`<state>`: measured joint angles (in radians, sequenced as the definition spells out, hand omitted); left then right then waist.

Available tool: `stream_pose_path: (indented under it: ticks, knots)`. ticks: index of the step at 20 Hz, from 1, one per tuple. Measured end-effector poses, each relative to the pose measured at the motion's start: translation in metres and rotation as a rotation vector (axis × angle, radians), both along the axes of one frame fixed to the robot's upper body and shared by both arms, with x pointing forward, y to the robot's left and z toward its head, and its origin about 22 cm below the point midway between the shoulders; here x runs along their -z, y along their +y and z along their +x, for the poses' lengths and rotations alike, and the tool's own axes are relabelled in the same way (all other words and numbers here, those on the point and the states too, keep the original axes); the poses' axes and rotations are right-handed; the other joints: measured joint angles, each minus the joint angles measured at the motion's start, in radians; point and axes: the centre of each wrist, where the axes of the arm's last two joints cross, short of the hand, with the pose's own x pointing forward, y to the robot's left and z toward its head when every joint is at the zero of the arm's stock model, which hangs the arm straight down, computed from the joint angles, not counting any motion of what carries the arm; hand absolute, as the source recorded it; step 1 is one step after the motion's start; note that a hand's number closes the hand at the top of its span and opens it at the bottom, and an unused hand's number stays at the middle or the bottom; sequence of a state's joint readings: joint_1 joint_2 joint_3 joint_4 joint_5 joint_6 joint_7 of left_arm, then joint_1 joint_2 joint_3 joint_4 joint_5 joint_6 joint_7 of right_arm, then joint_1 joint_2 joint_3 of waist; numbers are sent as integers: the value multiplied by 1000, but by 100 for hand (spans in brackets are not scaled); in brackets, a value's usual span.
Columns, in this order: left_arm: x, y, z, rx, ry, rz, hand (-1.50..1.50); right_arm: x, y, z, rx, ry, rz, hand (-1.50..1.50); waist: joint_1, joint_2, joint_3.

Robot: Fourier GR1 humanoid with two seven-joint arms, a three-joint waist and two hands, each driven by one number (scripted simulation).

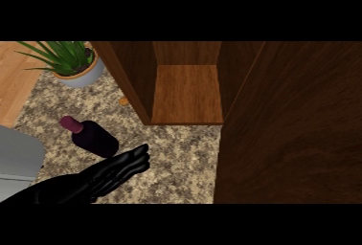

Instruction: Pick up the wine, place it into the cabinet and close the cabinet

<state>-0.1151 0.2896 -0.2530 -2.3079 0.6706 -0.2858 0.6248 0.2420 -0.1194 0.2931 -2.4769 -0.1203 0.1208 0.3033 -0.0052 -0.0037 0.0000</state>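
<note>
Wine bottle [92,137] sits on the counter [176,158], the left hand [106,177] beside it with fingers [134,160] straight, holding nothing.

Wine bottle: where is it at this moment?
Head view, left side: the wine bottle is on the counter, between the potted plant and the left hand.

1 cabinet [187,95], with 1 open door [297,124] on its right side. 1 wine bottle [92,136], left of and nearer than the cabinet. 1 potted plant [74,64], left of the cabinet. 1 left hand [117,170], nearer than the cabinet, to its left.
</note>
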Motion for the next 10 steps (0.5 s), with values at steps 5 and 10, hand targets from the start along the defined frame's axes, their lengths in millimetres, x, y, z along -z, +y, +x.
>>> stream_pose_path:
  ticks: [5,10]
  knots:
    - [-1,3,-3,-27,62,27,-150,-3,0,-4,10,18,-6,-150,2,-1,0]
    - [-4,2,-4,-53,106,34,-150,-5,4,-6,13,31,0,-150,4,-3,0]
